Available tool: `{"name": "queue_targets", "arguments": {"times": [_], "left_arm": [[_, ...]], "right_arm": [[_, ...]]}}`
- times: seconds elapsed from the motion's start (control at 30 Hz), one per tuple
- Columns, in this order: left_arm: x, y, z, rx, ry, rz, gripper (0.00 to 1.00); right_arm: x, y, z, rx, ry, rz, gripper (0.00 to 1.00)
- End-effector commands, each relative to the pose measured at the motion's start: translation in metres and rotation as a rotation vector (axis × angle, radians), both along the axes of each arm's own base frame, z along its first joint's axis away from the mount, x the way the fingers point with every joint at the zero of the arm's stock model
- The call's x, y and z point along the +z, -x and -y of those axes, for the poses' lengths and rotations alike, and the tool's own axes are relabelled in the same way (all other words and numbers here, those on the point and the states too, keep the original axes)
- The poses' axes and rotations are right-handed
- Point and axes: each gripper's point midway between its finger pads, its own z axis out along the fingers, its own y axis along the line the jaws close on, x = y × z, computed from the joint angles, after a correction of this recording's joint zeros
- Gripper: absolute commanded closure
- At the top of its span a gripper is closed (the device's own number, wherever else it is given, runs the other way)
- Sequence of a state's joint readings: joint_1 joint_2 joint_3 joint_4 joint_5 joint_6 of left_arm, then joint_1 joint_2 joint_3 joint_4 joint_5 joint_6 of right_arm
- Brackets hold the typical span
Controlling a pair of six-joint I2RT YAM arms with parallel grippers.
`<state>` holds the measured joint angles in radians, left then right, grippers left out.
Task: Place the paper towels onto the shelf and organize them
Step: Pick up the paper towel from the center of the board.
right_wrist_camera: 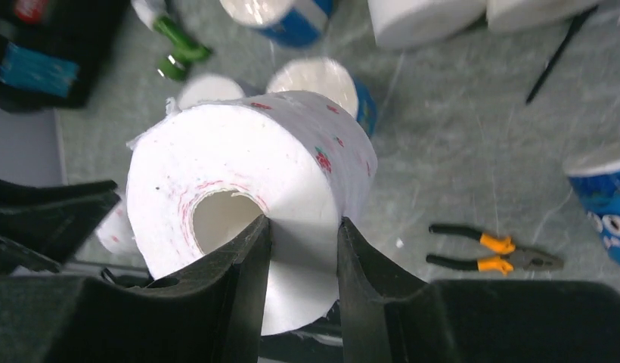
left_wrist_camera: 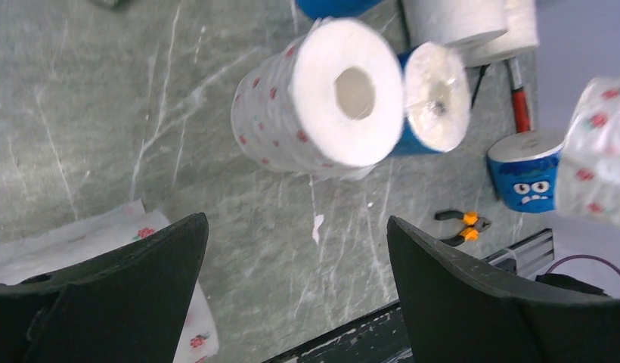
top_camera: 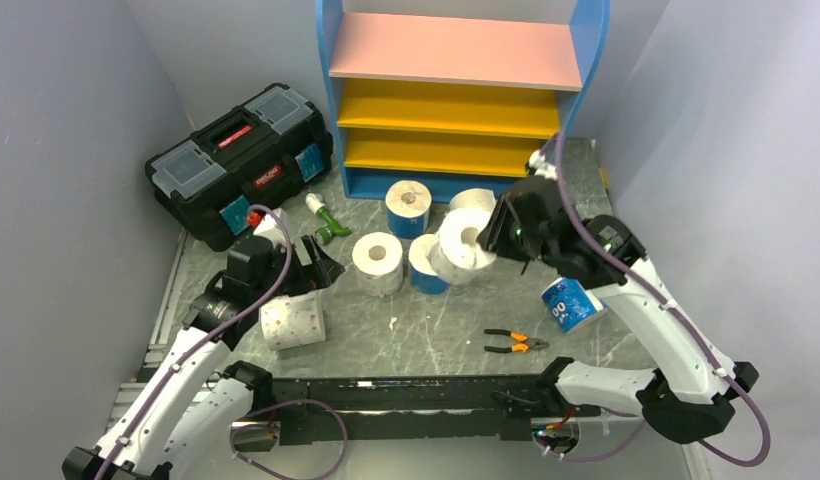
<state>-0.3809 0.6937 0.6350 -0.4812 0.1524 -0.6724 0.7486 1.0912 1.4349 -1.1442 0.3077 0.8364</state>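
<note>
One roll in the grip: a pink-dotted roll [right_wrist_camera: 254, 174] is clamped by the right gripper [right_wrist_camera: 303, 257] — one finger is pushed into the cardboard core and the other pressed on the outer wrap, so the wall is pinched and a firm hold is gained.
Where it is: the roll appears to be carried clear of the table [top_camera: 436, 320], over the cluster in front of the shelf [top_camera: 456, 50]; no board has been reached yet.
Other rolls: blue-wrapped rolls [top_camera: 408, 207], plain white rolls [top_camera: 473, 199] and a second dotted roll [top_camera: 293, 321] are left on the table, the last lying near the left gripper [top_camera: 311, 262].
Shelf contents: all three boards are seen bare.
Left gripper: its jaws are held wide apart, nothing between them, well above the table.
Toolbox [top_camera: 241, 160]: the lid is shut — whatever is inside is hidden.
</note>
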Motion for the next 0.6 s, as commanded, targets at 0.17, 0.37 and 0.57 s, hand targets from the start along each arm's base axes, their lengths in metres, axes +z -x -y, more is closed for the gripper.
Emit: {"name": "queue_targets", "arguments": {"times": [0.17, 0.37, 0.57], "left_arm": [[0.117, -0.036, 0.004, 0.015, 0.026, 0.280, 0.04], [0.187, -0.056, 0.010, 0.022, 0.090, 0.497, 0.01], [0.239, -0.068, 0.020, -0.021, 0.116, 0.730, 0.01]], "right_arm": [[0.119, -0.066, 0.019, -0.097, -0.083, 0.210, 1.00], [0.147, -0.111, 0.010, -0.103, -0.179, 0.232, 1.00], [0.152, -0.142, 0.013, -0.129, -0.220, 0.230, 1.00]]}}
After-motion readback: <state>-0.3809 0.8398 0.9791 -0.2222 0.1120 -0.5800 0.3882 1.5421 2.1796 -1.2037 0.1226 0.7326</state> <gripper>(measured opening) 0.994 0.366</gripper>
